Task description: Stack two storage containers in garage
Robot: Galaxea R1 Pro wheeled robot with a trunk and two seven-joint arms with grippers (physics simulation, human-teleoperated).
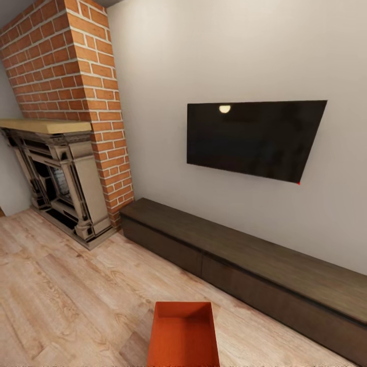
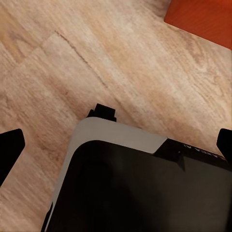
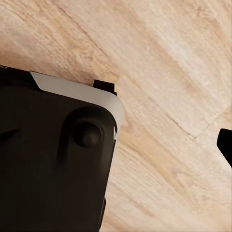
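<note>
One orange-red storage container (image 1: pixel 183 336) stands lidless on the light wood plank floor (image 1: pixel 66 285) of the living room, at the bottom middle of the head view, in front of the low dark TV bench (image 1: pixel 244 255). A corner of that container (image 2: pixel 203 17) also appears in the left wrist view. The second container is out of view. My left gripper (image 2: pixel 117 145) hangs open above the floor and my own dark base, its fingertips (image 2: pixel 9 150) far apart with nothing between them. My right gripper (image 3: pixel 116 140) is likewise open over the planks, one fingertip (image 3: pixel 225 145) showing at the edge.
A black TV (image 1: pixel 252 137) hangs on the white wall above the bench. A brick chimney (image 1: pixel 76 86) with a fireplace (image 1: pixel 56 178) stands at the left. Open plank floor lies left of the container. My dark base (image 2: pixel 140 188) sits below both wrists.
</note>
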